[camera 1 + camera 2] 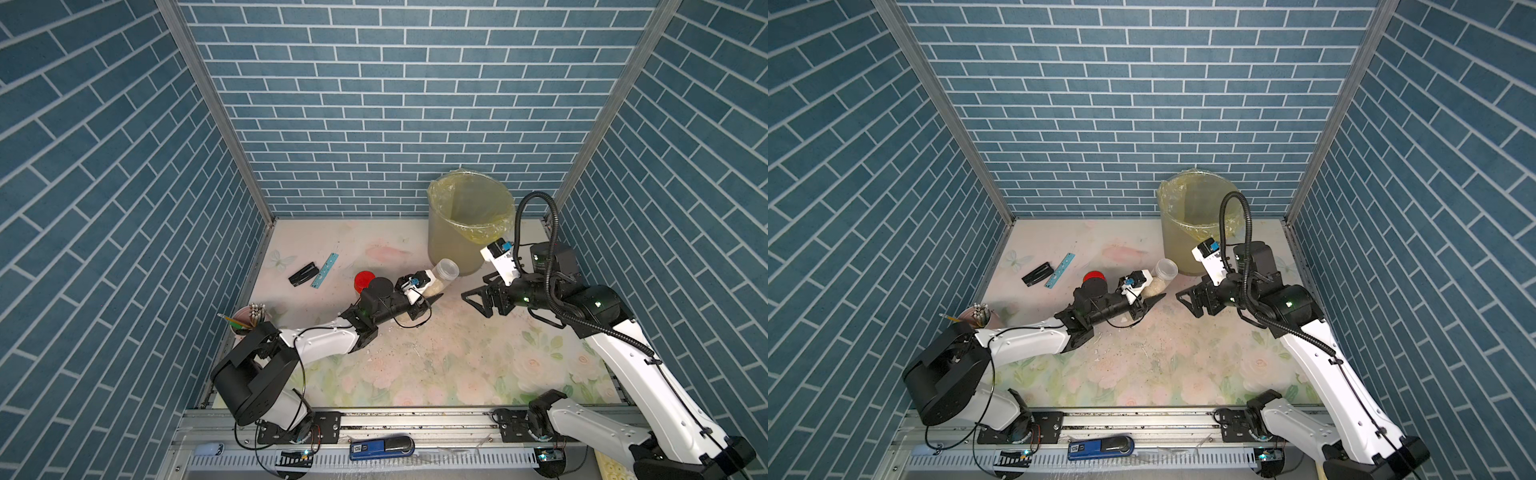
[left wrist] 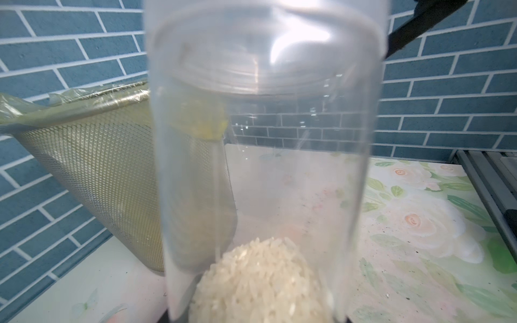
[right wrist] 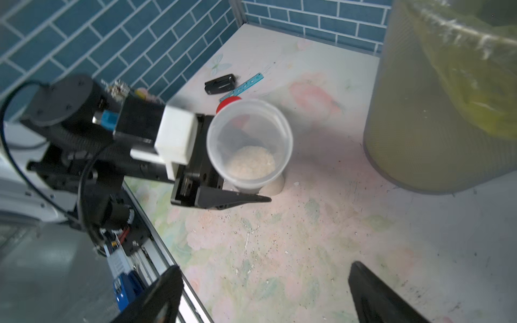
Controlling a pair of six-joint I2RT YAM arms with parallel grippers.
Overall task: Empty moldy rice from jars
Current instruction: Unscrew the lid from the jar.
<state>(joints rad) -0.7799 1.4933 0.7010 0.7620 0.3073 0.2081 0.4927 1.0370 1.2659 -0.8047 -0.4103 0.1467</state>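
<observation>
Gripping clear cylindrical jar [image 3: 251, 125] of clumpy rice [image 3: 250, 163], left end effector [image 1: 432, 289], right end effector [image 1: 473, 304] splayed, empty

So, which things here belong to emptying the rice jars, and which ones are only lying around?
For the job:
- clear jar, held open
- rice inside it
- red-capped jar
- bin with yellow bag, probably where the rice goes

Lying about:
- black stapler
- blue perforated strip
- pencil cup
- scattered crumbs
</observation>
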